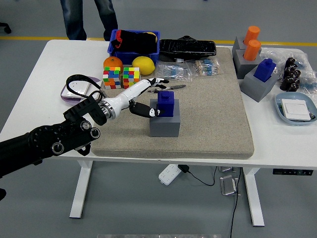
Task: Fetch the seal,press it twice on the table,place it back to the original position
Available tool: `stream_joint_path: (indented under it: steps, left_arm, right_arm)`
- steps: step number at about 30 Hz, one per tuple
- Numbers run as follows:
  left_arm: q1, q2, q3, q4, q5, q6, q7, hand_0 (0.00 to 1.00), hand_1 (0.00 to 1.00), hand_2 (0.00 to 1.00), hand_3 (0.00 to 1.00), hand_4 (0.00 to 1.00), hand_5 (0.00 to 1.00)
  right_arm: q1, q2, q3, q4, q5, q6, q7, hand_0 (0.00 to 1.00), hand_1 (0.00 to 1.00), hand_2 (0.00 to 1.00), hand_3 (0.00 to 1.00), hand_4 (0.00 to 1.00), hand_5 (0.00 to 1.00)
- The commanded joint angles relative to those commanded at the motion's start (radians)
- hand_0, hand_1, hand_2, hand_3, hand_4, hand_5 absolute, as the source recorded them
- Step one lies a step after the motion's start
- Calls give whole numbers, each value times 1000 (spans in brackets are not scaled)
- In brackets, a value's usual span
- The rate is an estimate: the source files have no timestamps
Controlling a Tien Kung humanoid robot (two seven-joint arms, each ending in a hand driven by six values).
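Left hand [146,99] at 9 o'clock of blue seal [165,103] on gray block [164,124], fingers spread apart, thumb tip touching seal.

Bright, even light falls from overhead, with no hard glare on the white bench [37,89]. Shadows are soft and short, pooling under the bench on the floor [163,208]. Focus is sharp throughout; the small items at the far right edge are perhaps slightly softened. Little edge distortion shows.
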Motion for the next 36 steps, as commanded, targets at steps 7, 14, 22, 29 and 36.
stream_joint_path:
  steps: [7,14,22,29,36]
  left_arm:
    - [2,6,-41,-1,-80,-102,28,998,998,998,998,998,177]
    - [9,14,-95,-4,-182,-210,37,998,998,998,998,998,588]
    - [19,20,-138,21,-294,-172,-29,998,998,998,998,998,738]
    - [23,26,-151,96,-462,85,-241,998,979,920,883,838,652]
    - [24,63,-189,181,-475,155,-250,938,887,833,836,768,426]
  right_arm:
    - [0,2,0,-1,-2,0,-1,793,695,669,637,778,516]
    - [-2,1,5,-1,-3,-1,0,793,695,669,637,778,516]
    - [-2,5,2,-1,-1,1,-1,793,695,669,637,778,516]
    - [-4,5,4,-3,-4,0,-1,793,695,670,637,779,517]
    - [-2,4,0,-3,-1,0,-2,793,695,670,637,779,518]
